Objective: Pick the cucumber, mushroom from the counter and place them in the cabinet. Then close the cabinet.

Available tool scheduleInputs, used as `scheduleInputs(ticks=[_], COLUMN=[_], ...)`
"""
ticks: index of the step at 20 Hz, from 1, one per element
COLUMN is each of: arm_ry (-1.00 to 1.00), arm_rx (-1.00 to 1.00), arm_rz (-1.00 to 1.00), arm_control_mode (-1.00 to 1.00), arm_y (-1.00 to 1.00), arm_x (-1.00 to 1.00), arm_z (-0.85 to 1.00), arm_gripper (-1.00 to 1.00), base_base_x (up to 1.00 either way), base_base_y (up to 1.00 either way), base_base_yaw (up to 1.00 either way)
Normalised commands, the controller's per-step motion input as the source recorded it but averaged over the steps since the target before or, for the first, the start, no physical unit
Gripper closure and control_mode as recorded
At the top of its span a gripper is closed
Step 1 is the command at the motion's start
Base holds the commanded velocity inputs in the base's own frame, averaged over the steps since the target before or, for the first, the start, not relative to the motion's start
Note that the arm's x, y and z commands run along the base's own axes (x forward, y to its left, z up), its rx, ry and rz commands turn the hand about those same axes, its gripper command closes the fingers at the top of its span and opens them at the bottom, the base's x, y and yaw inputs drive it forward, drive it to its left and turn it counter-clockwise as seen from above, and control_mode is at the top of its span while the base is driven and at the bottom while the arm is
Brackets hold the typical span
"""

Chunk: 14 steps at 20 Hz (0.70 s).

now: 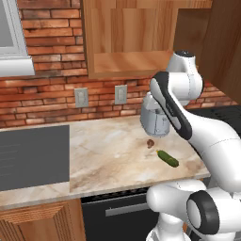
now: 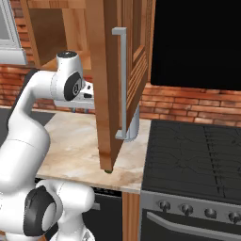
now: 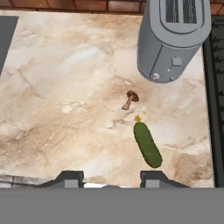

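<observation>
The cucumber, dark green with a yellowish tip, lies on the marbled counter near its front edge. Just beyond its tip lies the small brown mushroom. My gripper hangs high above the counter's front edge, looking straight down. Its fingertips stand apart with nothing between them, and the cucumber sits just ahead of the right one. The wooden cabinet above the counter is open, and its door with the silver bar handle swings out towards me.
A grey toaster stands at the back of the counter behind the mushroom. The black stove top borders the counter on the right, and a dark grey panel lies on the left. The open door hangs over the counter's right end.
</observation>
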Motion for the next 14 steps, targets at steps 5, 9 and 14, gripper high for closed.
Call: scheduleInputs(ticks=[5,9,14], arm_ry=[0.02,0.03,0.15], arm_rx=[-0.01,0.0,0.0], arm_rz=[0.0,0.07,0.21], arm_control_mode=[-1.0,-1.0,-1.0], arm_y=[0.0,-0.16,-0.5], arm_x=[0.0,-0.13,-0.13], arm_z=[-0.21,-0.46,-0.42], arm_gripper=[-1.0,-1.0,-1.0], base_base_x=[0.0,0.0,0.0], base_base_y=[0.0,0.0,0.0], base_base_yaw=[0.0,0.0,0.0])
